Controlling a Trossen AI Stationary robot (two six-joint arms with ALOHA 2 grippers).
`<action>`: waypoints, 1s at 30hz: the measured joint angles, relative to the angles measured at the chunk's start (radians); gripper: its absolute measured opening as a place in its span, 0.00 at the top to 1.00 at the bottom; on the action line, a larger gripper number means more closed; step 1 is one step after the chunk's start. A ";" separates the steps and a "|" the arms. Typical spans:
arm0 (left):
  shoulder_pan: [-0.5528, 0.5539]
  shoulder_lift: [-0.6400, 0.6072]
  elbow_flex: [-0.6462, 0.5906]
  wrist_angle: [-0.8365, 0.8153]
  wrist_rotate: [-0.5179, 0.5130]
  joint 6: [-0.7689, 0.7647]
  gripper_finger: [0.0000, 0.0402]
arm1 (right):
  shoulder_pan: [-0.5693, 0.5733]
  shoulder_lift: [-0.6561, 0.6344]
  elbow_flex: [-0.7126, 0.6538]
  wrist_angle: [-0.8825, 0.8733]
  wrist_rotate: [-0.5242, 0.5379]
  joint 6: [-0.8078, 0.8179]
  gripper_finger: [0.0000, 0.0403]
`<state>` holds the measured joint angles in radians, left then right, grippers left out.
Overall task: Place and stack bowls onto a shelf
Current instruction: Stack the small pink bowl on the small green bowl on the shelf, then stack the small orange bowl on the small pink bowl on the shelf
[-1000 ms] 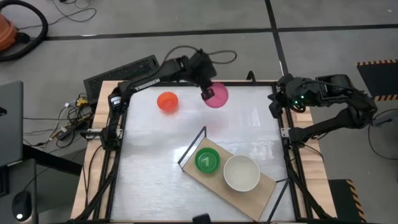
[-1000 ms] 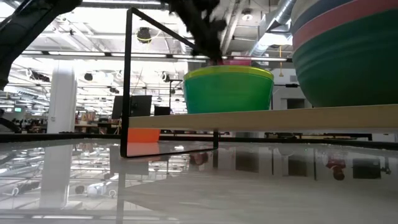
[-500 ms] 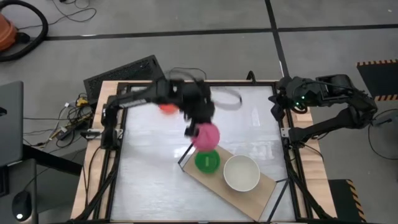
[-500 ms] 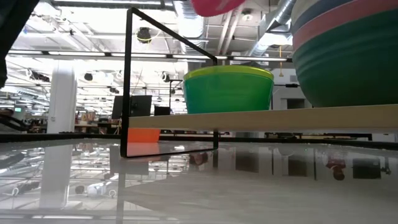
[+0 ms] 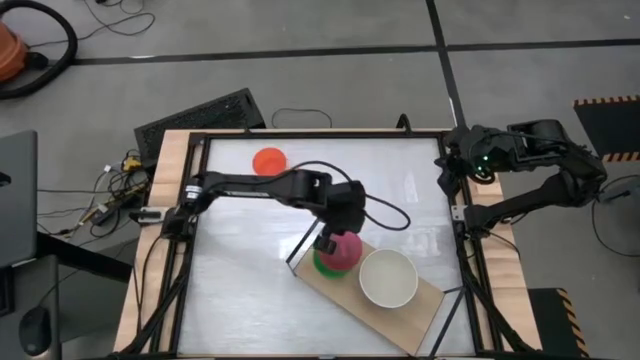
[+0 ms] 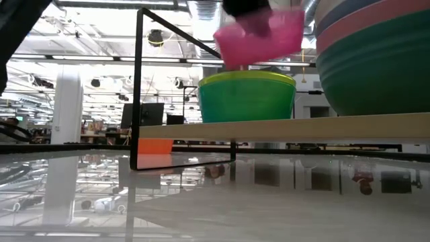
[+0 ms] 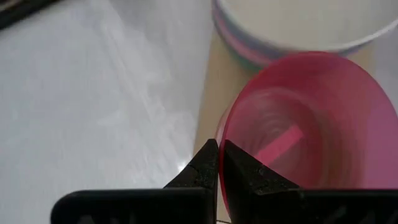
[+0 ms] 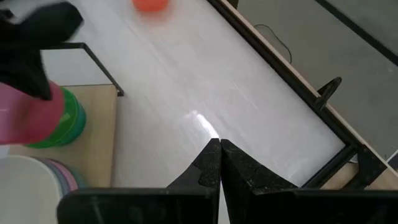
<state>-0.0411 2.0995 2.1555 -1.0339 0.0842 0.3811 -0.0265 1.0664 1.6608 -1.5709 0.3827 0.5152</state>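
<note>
My left gripper (image 5: 327, 241) is shut on a magenta bowl (image 5: 346, 247) and keeps it just above a green bowl (image 5: 324, 262) with a lime rim (image 6: 246, 77). The green bowl stands on the left end of the light-wood shelf (image 5: 410, 303). In the low view the magenta bowl (image 6: 259, 39) hangs slightly tilted over the green bowl. A white bowl (image 5: 388, 278) tops a stack of bowls (image 6: 376, 57) on the shelf beside it. A red bowl (image 5: 268, 159) rests on the table near the far edge. My right gripper (image 5: 445, 172) waits, shut, at the far right corner. My left gripper pinches the magenta bowl's rim (image 7: 222, 140), one finger (image 7: 242, 174) inside the bowl and the other (image 7: 202, 165) outside. The fingers come from above, pointing down. The bowl is lifted clear, open side up and slightly tilted, just over the green bowl.
The shelf's thin black frame (image 5: 308, 235) rises at the board's left end, close to the left arm. The white stack (image 7: 298, 25) stands right beside the magenta bowl. Bare white tabletop (image 5: 240, 260) lies left of the shelf and along the far side.
My left gripper has carried the magenta bowl from near the far edge, beside the red bowl, toward the near edge and the shelf. It has come down until the bowl hangs just above the green bowl. The red bowl and the shelf's bowls have stayed put.
</note>
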 joint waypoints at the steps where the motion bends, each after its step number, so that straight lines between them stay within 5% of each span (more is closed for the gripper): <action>1: 0.000 0.011 0.000 -0.011 -0.002 0.008 1.00 | 0.000 0.000 0.000 -0.001 -0.001 0.000 0.92; 22: 0.003 0.096 0.014 -0.127 0.053 0.098 1.00 | 0.000 -0.001 0.000 -0.001 -0.019 0.001 0.92; 30: 0.003 0.093 0.016 -0.127 0.068 0.108 0.87 | 0.000 -0.001 0.000 0.000 -0.019 0.008 0.92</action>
<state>-0.0383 2.1921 2.1712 -1.1605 0.1524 0.4892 -0.0265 1.0657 1.6608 -1.5713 0.3634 0.5228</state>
